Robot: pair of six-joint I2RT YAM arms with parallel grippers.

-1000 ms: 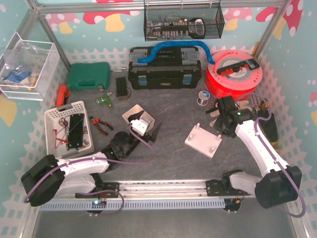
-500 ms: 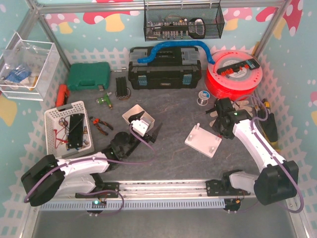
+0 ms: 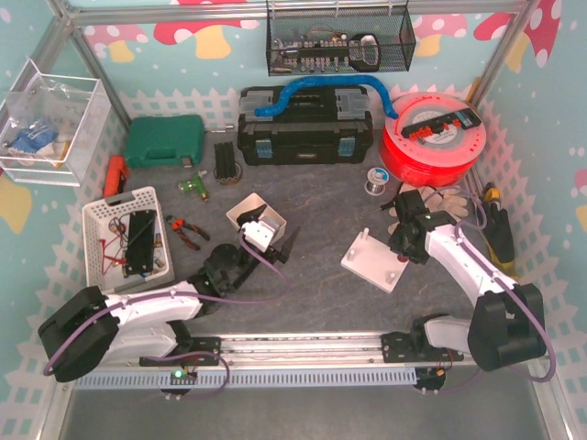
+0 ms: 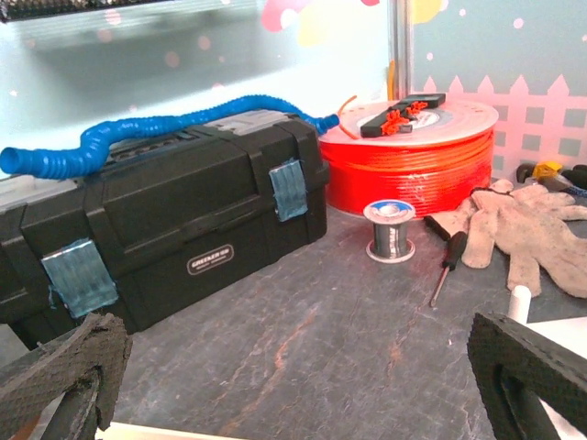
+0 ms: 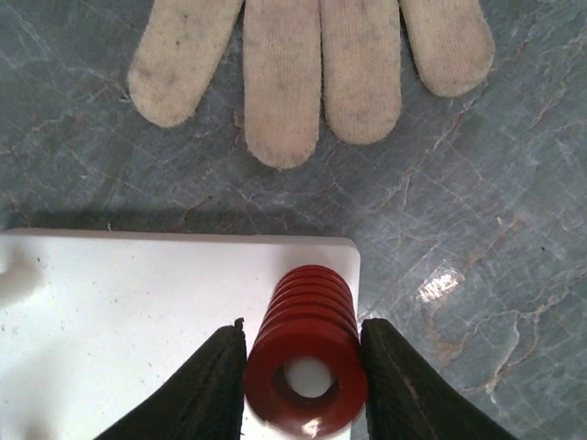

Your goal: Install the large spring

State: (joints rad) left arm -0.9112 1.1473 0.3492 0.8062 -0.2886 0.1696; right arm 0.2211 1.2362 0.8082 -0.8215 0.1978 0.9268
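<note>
My right claw [image 5: 303, 328] has opened and let go of the red spring [image 5: 307, 353], fingers still on either side of it, coil axis pointing at the wrist camera. The spring is at the right-hand corner of the white base plate [image 5: 138, 312]; I cannot tell whether it touches the plate. Just beyond that corner lie the fingers of a work glove [image 5: 312, 64].

My left claw [image 4: 293, 385] is spread wide and empty, well above the surface [image 3: 321, 197], a dark grey slate-look sheet.

At the far edge sit a black toolbox [image 3: 304, 128] [image 3: 321, 90] with a blue corrugated hose draped along its lid, a red filament spool [image 3: 431, 137] to its right and a green case [image 3: 165, 142] to its left. A small solder reel [image 4: 390, 229] stands near the spool, a screwdriver [image 4: 447, 266] beside it. A white basket [image 3: 128, 238] of wiring sits at the left.

Teal walls with mushrooms and a white picket-fence print close the cell in, framed by aluminium rails, with a wire basket [image 3: 339, 41] hung at the back.
</note>
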